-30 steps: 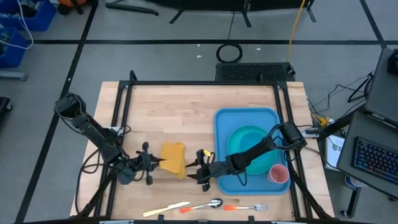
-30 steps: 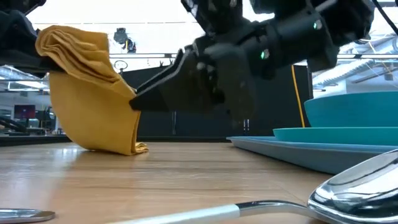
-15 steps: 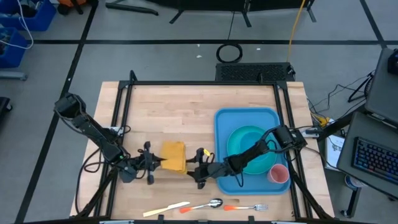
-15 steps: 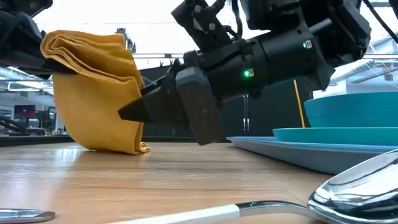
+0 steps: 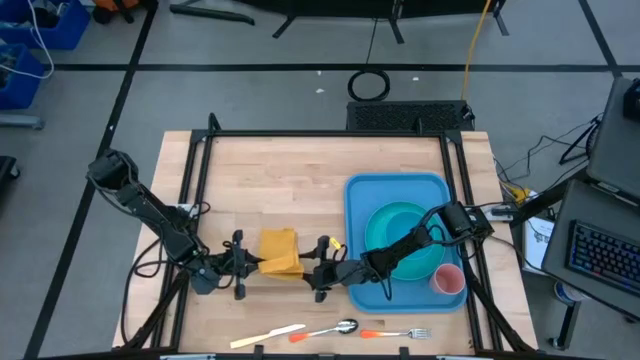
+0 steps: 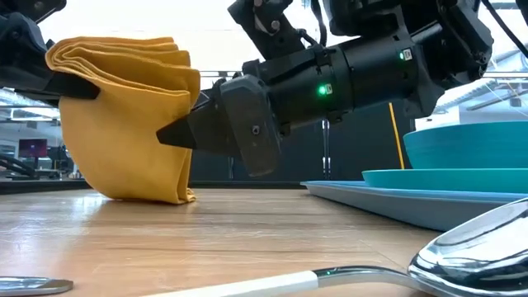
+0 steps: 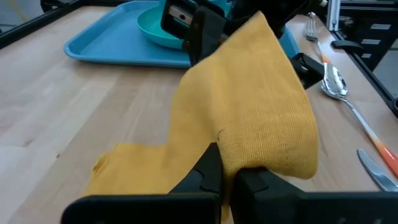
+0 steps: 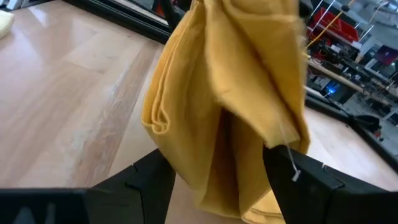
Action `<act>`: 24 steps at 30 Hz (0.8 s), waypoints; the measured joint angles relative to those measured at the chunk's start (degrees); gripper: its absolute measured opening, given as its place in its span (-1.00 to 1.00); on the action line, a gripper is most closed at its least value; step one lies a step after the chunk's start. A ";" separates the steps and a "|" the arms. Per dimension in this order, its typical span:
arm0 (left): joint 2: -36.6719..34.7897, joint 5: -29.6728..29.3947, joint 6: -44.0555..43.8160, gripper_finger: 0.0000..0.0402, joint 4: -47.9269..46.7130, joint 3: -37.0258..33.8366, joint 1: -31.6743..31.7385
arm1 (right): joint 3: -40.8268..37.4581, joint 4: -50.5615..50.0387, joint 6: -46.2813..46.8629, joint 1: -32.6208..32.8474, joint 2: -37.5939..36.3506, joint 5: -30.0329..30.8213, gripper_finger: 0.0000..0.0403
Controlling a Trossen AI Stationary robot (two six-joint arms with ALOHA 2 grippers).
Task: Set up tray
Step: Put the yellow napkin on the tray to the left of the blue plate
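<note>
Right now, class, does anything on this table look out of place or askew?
Yes: the yellow napkin is partly off the table, held up folded between the two arms, its lower end still resting on the wood. The left gripper is shut on one edge, and the right gripper stands open around the other side. The blue tray sits square.

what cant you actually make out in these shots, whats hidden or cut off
- High view: the pale knife-like piece beside the metal spoon is too small to identify.
- Low view: the round turquoise plate on the large bright-blue plastic tray is cut off by the edge.
- Right wrist view: the folded yellow-orange cloth napkin hides the left claw holding it.
</note>
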 joint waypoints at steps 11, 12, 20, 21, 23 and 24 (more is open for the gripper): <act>0.00 0.08 0.28 -0.94 -0.04 0.00 -1.16 | 0.00 -1.83 8.53 0.46 0.00 2.42 0.11; 0.00 0.06 0.28 -0.94 -0.03 0.00 -1.43 | 0.00 -1.96 8.77 0.46 0.00 2.98 0.11; 0.00 1.66 0.38 -0.93 -0.02 0.00 -1.88 | 0.00 -1.56 6.96 0.48 0.00 2.90 0.11; 0.00 2.35 0.50 -0.93 -0.04 0.00 -1.89 | 0.00 -1.45 6.55 0.48 0.00 3.17 0.11; 0.00 2.76 0.51 -0.95 -0.02 0.00 -1.93 | 0.00 -1.44 6.48 0.48 0.00 4.46 0.11; 0.00 3.05 0.53 -0.97 -0.04 0.00 -2.01 | 0.00 -1.44 6.43 0.48 0.00 4.70 0.11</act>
